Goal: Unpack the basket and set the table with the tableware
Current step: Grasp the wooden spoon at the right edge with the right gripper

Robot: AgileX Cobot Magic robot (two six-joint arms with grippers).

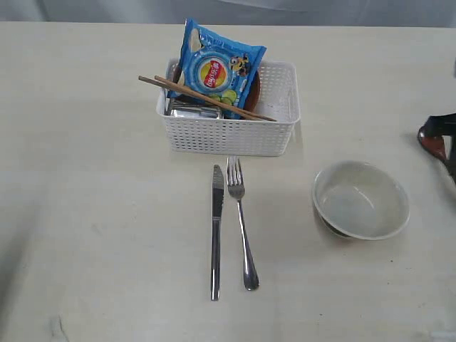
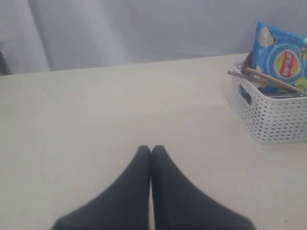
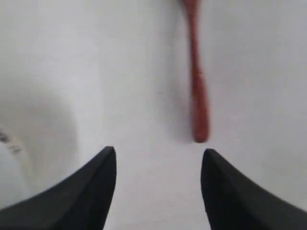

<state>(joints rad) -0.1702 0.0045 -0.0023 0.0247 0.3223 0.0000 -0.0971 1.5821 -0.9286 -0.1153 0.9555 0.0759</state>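
Observation:
The white lattice basket (image 1: 228, 134) stands at the back middle of the table (image 1: 107, 214). Inside it are the wooden chopsticks (image 1: 206, 98) lying across the rim, a steel cup (image 1: 194, 112) and a reddish-brown plate (image 1: 254, 91) behind a blue chip bag (image 1: 217, 68). In front lie the knife (image 1: 216, 231) and fork (image 1: 241, 221), side by side. The off-white bowl (image 1: 361, 199) sits to the right. The red-brown spoon (image 3: 197, 96) lies on the table just ahead of my open right gripper (image 3: 158, 155), apart from its fingers. My left gripper (image 2: 151, 149) is shut and empty, well away from the basket (image 2: 268, 115).
In the exterior view the spoon (image 1: 432, 142) and right gripper (image 1: 449, 142) sit at the right edge, mostly cut off. The left gripper is out of that view. Bare tabletop stretches left of the basket and around the knife and fork.

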